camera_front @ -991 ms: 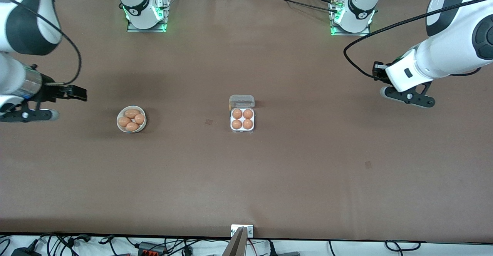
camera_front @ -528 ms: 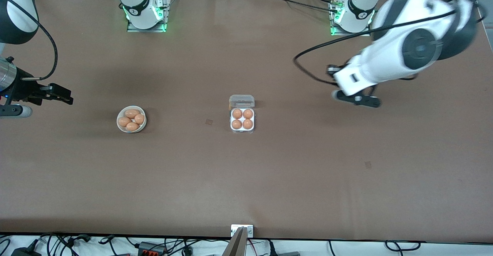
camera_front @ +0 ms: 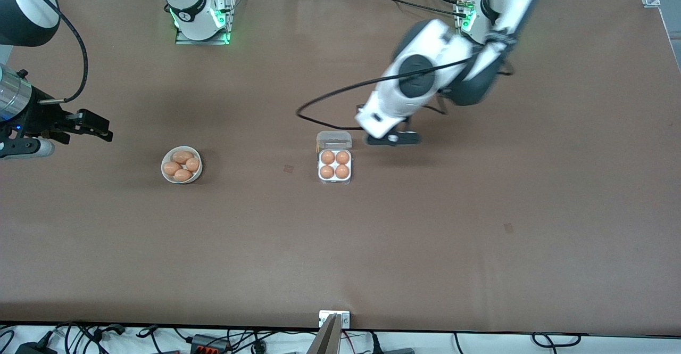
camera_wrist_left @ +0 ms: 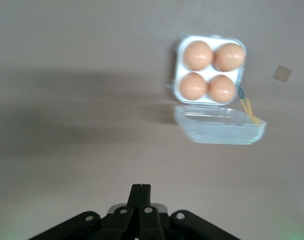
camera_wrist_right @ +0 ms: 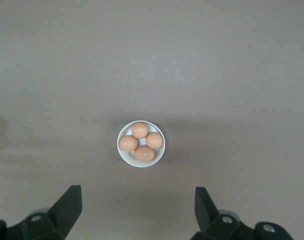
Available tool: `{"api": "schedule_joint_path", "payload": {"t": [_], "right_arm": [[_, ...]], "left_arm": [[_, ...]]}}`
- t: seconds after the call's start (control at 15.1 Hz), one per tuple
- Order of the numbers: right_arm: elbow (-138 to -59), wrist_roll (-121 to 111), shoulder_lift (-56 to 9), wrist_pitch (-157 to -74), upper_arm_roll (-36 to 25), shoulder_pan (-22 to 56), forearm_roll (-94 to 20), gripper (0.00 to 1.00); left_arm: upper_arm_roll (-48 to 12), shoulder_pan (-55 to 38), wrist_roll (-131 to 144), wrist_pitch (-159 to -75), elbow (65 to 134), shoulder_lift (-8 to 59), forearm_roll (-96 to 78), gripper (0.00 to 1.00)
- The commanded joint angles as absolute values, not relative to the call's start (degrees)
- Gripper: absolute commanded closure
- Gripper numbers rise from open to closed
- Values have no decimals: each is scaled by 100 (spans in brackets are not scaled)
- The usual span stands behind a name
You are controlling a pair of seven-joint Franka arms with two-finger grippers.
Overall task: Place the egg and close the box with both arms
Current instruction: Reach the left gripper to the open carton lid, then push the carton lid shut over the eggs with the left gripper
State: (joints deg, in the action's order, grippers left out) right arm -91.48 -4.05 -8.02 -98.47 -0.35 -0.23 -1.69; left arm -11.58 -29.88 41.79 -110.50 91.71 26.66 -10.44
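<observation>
The clear box (camera_front: pixel 334 164) stands mid-table with its lid (camera_front: pixel 333 140) open and lying flat on the table beside it. Each of its cells holds a brown egg (camera_front: pixel 327 157). My left gripper (camera_front: pixel 392 139) is shut and empty. It hangs just beside the open lid, toward the left arm's end of the table. The left wrist view shows its shut fingertips (camera_wrist_left: pixel 141 187), the box (camera_wrist_left: pixel 208 72) and the lid (camera_wrist_left: pixel 219 125). My right gripper (camera_front: pixel 106 129) is open and empty, over the table at the right arm's end. It faces the bowl in the right wrist view (camera_wrist_right: pixel 137 200).
A round white bowl (camera_front: pixel 164 173) with several more brown eggs sits toward the right arm's end of the table. It also shows in the right wrist view (camera_wrist_right: pixel 123 155). A cable loops from the left arm above the table close to the box.
My left arm has swung in from the left arm's end of the table to just beside the box's lid. My right gripper has shifted slightly. Box and eggs have not moved.
</observation>
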Motion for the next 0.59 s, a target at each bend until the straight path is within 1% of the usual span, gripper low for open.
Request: {"api": "schedule_joint_path", "payload": {"t": [0.0,0.13,0.26,0.4,0.53], "right_arm": [[-9035,-378,-835,-9686,-61,-123,-167,0],[-9035,-387,-835,-9686,-79,-272,-176,0],[-9044,-509,-852,-9686,-79,-369,-193,0],[-9035,-589,-888,-9703,-79,-378,-211,0],[-9026,-598,-905,-9703,-70,-361,-211,0]], "left_arm": [[-1107,-3382,4700,-11713,9079,3093,-1160,99],[-1107,-3471,4781,-12092,9079,3269,-1151,99],[-1107,-3612,4790,-12277,9079,3401,-1151,99],[-1107,-3674,4729,-12488,9027,3506,-1090,99],[-1099,-3630,4702,-12926,8991,3699,-1072,99]]}}
